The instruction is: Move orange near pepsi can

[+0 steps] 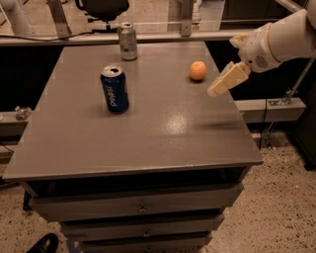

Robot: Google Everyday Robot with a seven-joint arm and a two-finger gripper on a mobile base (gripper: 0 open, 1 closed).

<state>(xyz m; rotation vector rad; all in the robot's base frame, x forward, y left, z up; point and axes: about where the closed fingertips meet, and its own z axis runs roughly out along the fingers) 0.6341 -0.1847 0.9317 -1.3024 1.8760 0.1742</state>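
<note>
Grey table: hand hovers spread, empty, just beside orange.

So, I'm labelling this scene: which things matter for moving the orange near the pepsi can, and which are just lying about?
For the job:
- orange, far right on the table
- pepsi can, upright, left of centre
- tool, hovering at the table's right edge, just right of the orange

Just lying about:
- silver can, at the far edge
- office chair, behind the table

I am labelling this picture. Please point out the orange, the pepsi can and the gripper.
orange (198, 70), camera view, middle of its skin.
pepsi can (114, 92), camera view, blue side at lettering.
gripper (216, 89), camera view, lower tip, right of orange.
</note>
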